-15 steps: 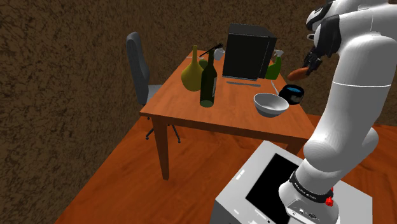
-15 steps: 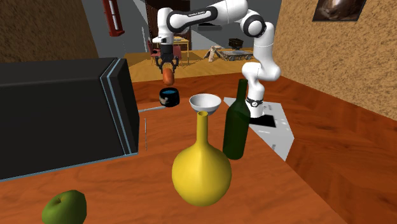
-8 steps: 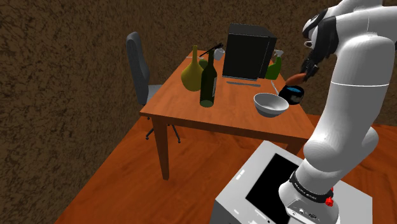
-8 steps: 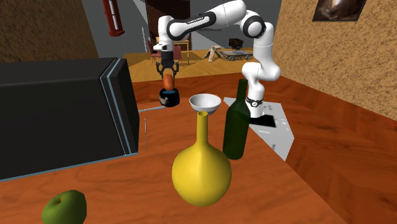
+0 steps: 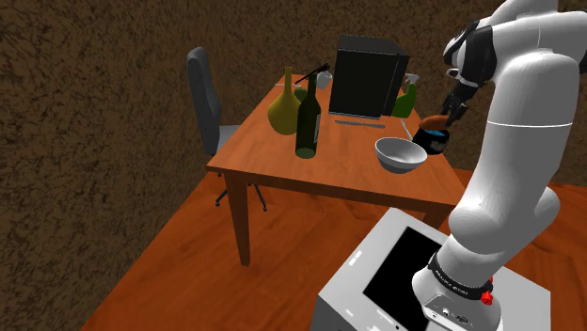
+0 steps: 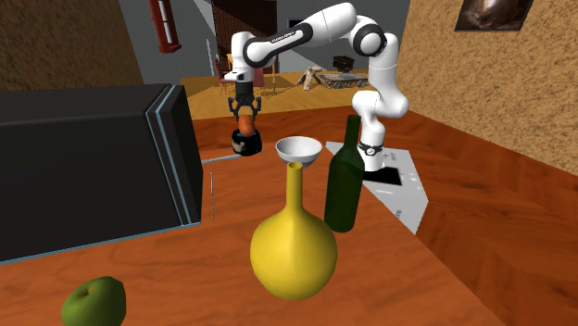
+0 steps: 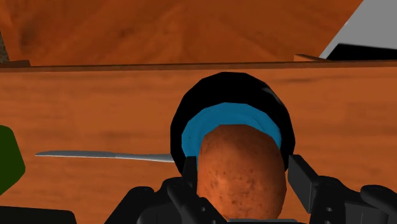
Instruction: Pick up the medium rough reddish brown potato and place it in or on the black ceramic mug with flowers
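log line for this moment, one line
stage: place | end effector: shut on potato | potato: right above mug mouth, contact unclear | release: not yet

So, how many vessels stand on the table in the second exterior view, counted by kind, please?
Dark green bottle: 1
Yellow vase: 1
White bowl: 1
Black mug: 1
Total: 4
The potato in the gripper is not counted.
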